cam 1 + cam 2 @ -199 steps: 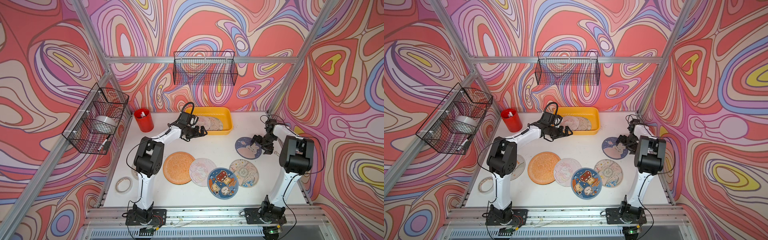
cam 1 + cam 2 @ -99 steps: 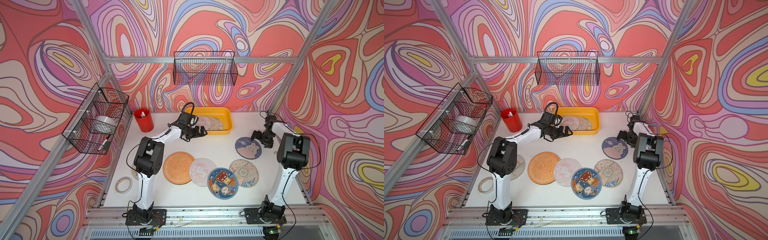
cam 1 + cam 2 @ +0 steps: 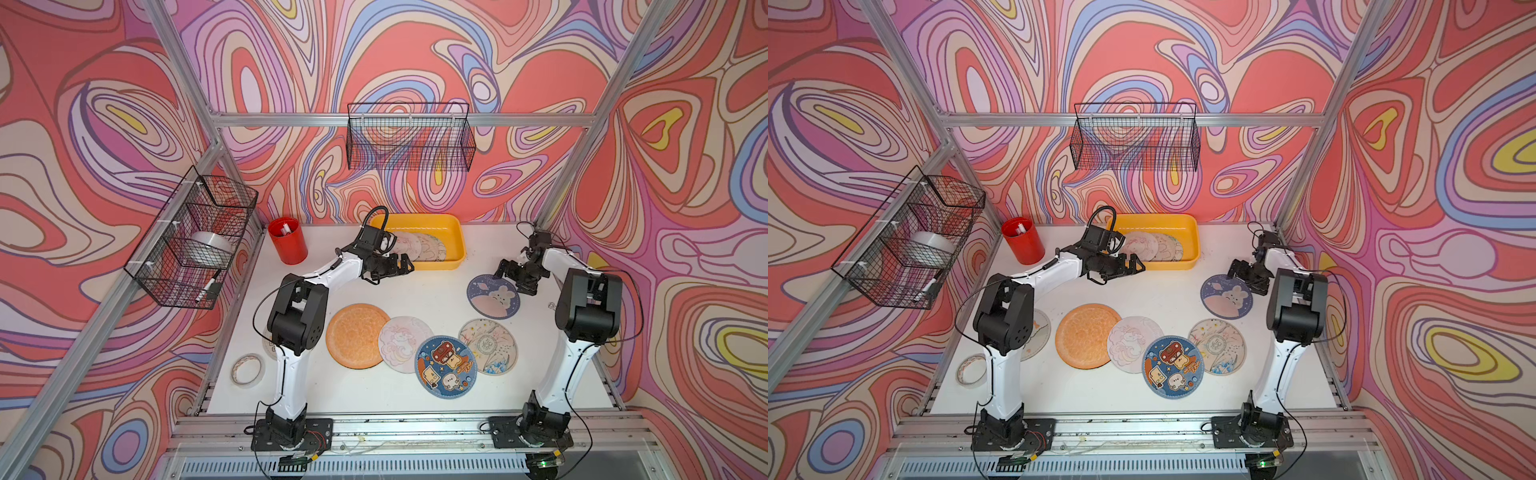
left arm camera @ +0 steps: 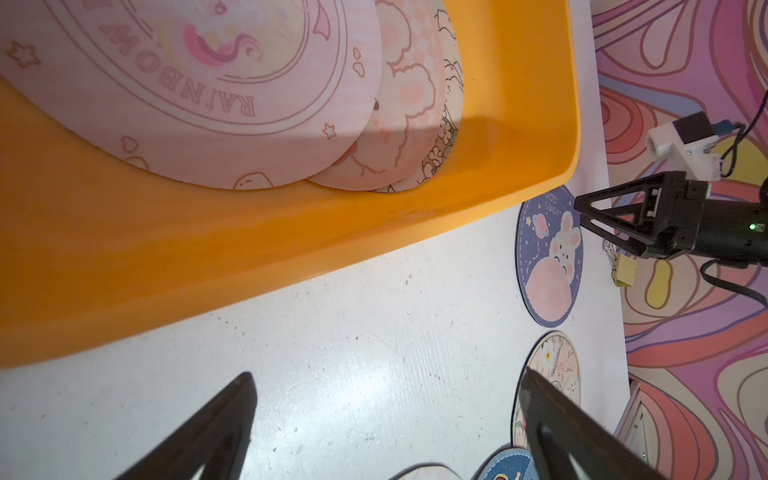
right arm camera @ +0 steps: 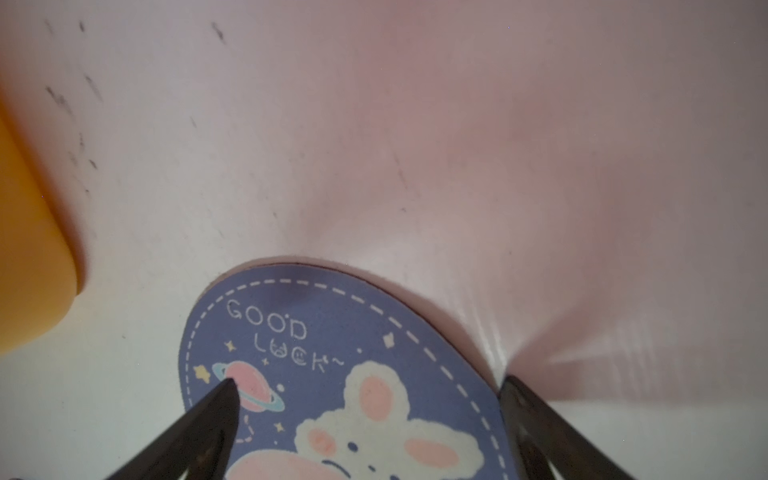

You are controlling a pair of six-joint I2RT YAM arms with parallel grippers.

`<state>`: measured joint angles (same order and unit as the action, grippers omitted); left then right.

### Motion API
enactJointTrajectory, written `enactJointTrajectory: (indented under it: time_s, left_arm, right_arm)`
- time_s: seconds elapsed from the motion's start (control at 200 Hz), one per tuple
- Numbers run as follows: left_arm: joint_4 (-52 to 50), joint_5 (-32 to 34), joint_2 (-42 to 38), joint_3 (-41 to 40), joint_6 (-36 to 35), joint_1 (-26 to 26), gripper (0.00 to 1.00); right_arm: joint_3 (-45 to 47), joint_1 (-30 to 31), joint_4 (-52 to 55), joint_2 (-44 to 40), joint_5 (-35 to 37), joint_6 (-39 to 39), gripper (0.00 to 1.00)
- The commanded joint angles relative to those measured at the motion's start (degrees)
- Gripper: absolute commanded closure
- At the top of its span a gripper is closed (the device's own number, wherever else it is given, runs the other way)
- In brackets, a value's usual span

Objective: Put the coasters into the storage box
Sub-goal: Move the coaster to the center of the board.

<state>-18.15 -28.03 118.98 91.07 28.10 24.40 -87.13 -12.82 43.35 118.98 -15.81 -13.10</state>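
Note:
The yellow storage box [image 3: 455,232] [image 3: 1192,249] [image 4: 291,232] stands at the back and holds three overlapping pale coasters [image 3: 409,245] [image 4: 187,83]. My left gripper [image 3: 405,266] [image 3: 1136,266] [image 4: 386,374] hovers open and empty just in front of the box's near wall. On the table lie a blue rabbit coaster [image 3: 493,296] [image 3: 1226,296] [image 5: 332,374], an orange one [image 3: 357,335], a pale unicorn one [image 3: 401,343], a blue bear one [image 3: 445,366] and a floral one [image 3: 488,345]. My right gripper [image 3: 514,279] [image 3: 1248,277] [image 5: 370,381] is open, low over the rabbit coaster's back right edge.
A red cup [image 3: 287,240] stands at the back left, and a tape ring [image 3: 248,370] lies near the left front. Black wire baskets hang on the left wall [image 3: 195,241] and the back wall [image 3: 409,137]. Another pale disc [image 3: 1038,332] is half hidden behind the left arm.
My right gripper has shifted slightly toward the back over the rabbit coaster's edge. The rabbit coaster has slid slightly to the left; the left arm and the other coasters have not moved.

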Motion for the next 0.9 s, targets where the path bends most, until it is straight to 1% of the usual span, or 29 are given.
enactJointTrajectory:
  time_s: [0.0,0.3,0.461,0.606,0.656,0.751,0.896]
  left_arm:
    - [0.8,0.3,-1.6,-0.3,-0.2,0.3,0.0]
    - [0.7,0.6,-1.6,-0.5,-0.2,0.3,0.0]
    - [0.6,0.6,-1.6,-0.6,-0.2,0.3,0.0]
    - [0.8,0.6,-1.5,-0.6,0.0,0.3,0.0]
    - [0.8,0.5,-1.4,-0.5,0.0,0.3,0.0]
    - [0.8,0.5,-1.2,-0.2,0.1,0.4,0.0]
    - [0.7,0.5,-1.1,0.0,0.1,0.5,0.0]
  right_arm:
    - [1.8,2.7,0.8,1.2,-4.3,-1.4,0.02]
    - [-1.9,7.2,0.6,3.9,-4.7,-2.5,0.02]
    - [-6.3,8.7,2.6,6.4,-5.6,-1.7,0.02]
    - [-8.0,10.2,3.0,7.3,-6.7,-0.4,0.02]
    - [-8.3,10.3,3.5,7.2,-5.9,0.2,0.02]
    - [-8.3,9.5,4.6,5.3,-1.8,1.2,0.02]
    - [-4.8,5.7,5.2,1.4,-1.1,0.3,0.02]
